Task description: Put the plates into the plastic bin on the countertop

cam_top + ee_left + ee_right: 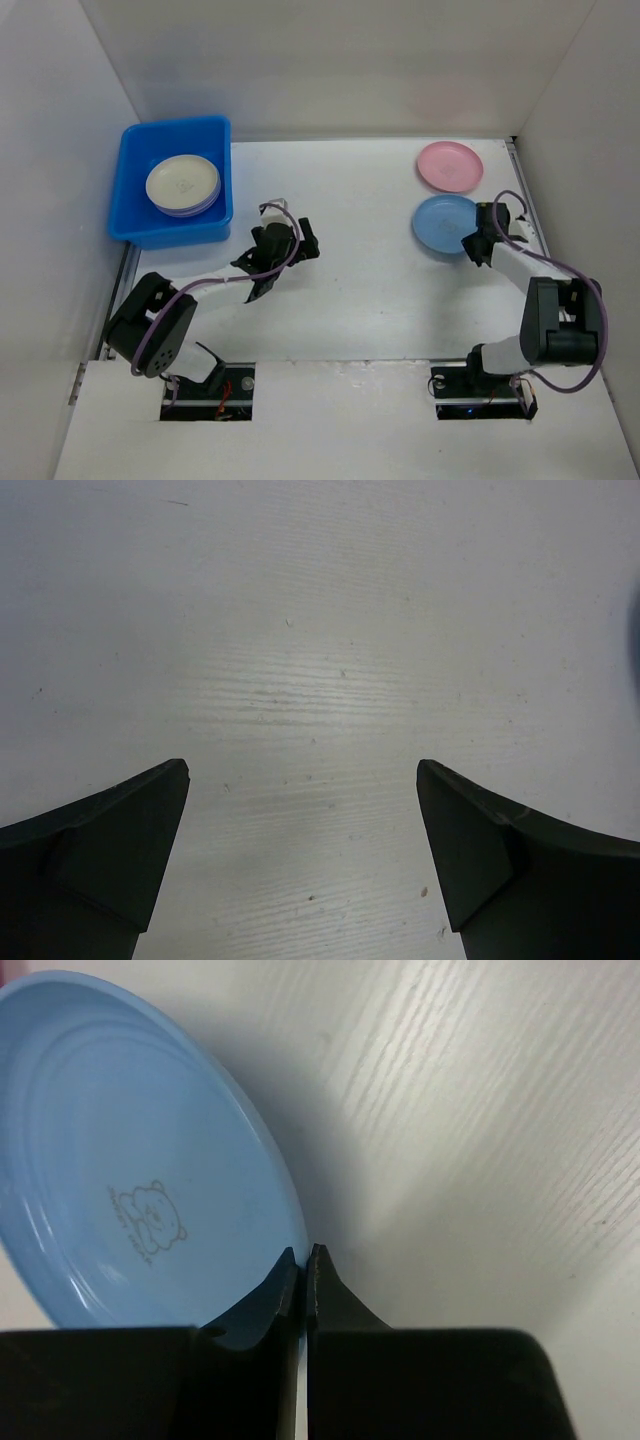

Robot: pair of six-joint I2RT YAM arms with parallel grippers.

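A blue plate (pixel 445 222) (pixel 120 1160) with a faint bear mark lies at the right of the countertop (pixel 370 260). My right gripper (pixel 478 248) (pixel 303 1250) is shut on its near rim, one finger inside the plate and one outside. A pink plate (pixel 450 166) lies just behind it. The blue plastic bin (pixel 130 190) stands at the far left and holds a cream plate (pixel 182 182) on top of a purple one. My left gripper (pixel 283 252) (pixel 302 765) hangs open right of the bin, with only bare countertop (pixel 320 630) between its fingers.
White walls enclose the countertop on the left, back and right. The right wall stands close to the pink and blue plates. Both arm bases sit at the near edge.
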